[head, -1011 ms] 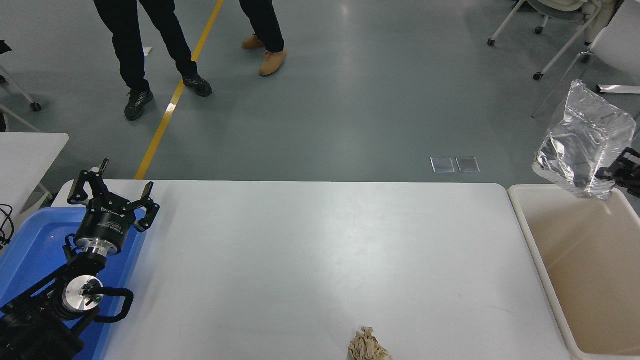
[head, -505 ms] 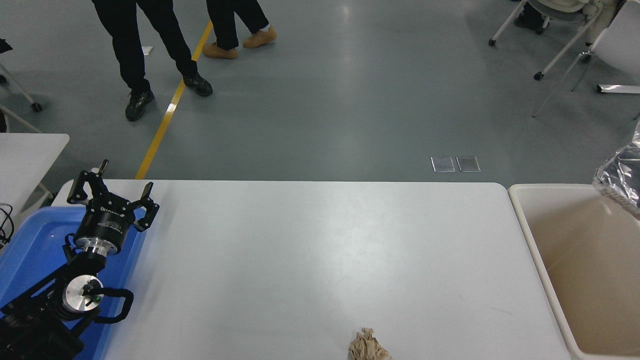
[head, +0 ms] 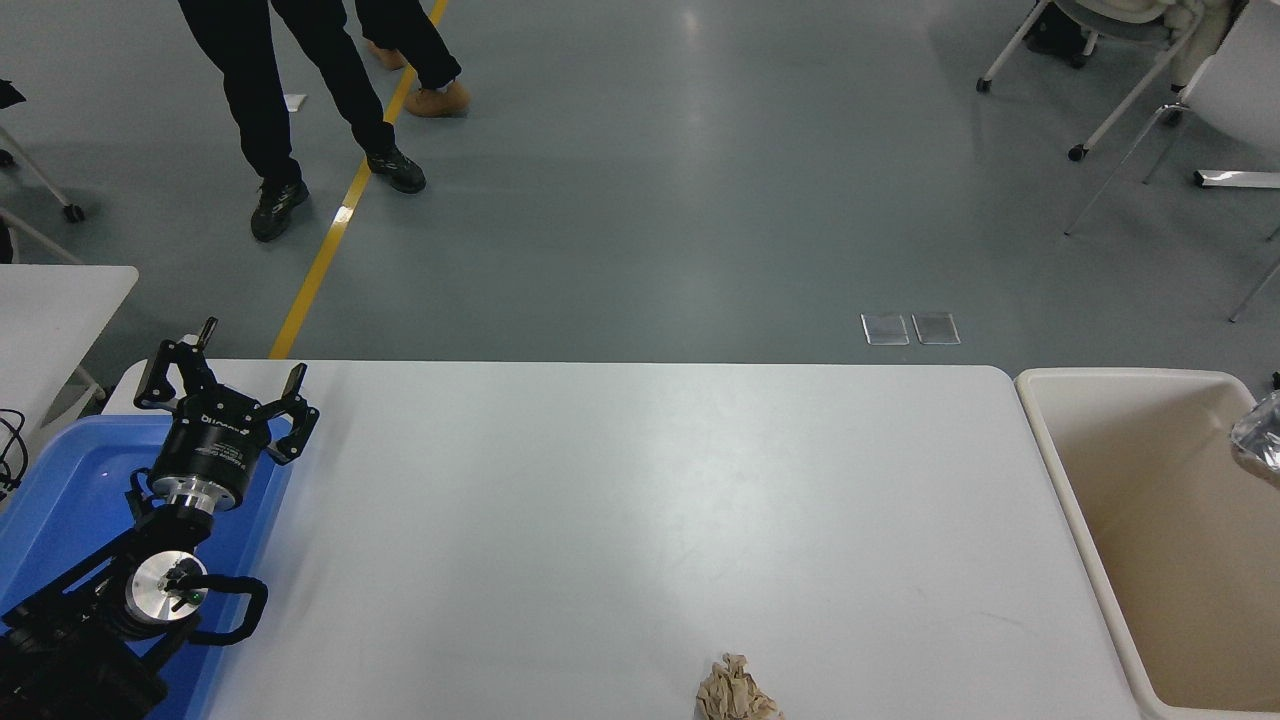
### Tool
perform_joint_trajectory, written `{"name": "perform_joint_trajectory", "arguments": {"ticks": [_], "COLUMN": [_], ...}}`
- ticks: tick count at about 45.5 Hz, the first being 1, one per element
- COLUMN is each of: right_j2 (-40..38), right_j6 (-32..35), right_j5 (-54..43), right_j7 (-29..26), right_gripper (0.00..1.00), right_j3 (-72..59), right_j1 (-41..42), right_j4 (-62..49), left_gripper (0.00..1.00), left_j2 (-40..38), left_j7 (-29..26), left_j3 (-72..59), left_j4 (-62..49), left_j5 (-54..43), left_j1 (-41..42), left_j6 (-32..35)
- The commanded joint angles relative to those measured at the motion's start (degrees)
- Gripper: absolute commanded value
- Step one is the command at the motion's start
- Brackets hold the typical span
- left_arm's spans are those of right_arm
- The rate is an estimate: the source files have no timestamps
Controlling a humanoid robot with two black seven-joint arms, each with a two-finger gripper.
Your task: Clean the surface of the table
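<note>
The white table surface fills the middle of the head view. A crumpled beige paper wad lies on it at the front edge. A corner of a clear shiny plastic bag shows at the right edge, over the beige bin. My left gripper is open and empty, parked at the lower left over a blue tray. My right gripper is out of view.
A smaller white table stands at the far left. Two people's legs are on the floor beyond the table, by a yellow floor line. Chairs stand at the top right.
The plastic bag moved right and down, nearly out of the picture; the right gripper that showed on it one second ago has left the view. One person walked left.
</note>
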Motion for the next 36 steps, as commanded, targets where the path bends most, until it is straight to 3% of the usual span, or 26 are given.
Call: {"name": "perform_joint_trajectory", "arguments": {"ticks": [1,36], "right_j2": [6.1,13.7], "right_j6": [-0.3,-0.8], "right_j5": [1.5,1.5], "right_j7": [0.3,0.6], "right_gripper": [0.0,0.0], "right_j3": [0.2,0.3], "right_j1": [-5.4,-9.2], "right_j4": [-6.8,-11.4], "left_gripper": [0.99,0.99], "left_j2": [0.0,0.0], "left_j7": [0.0,0.0], "left_j3": [0.0,0.0], "left_j4": [0.0,0.0], "left_j5": [-0.1,0.0], "left_j1": [0.0,0.0], "left_j6": [0.0,0.0]}}
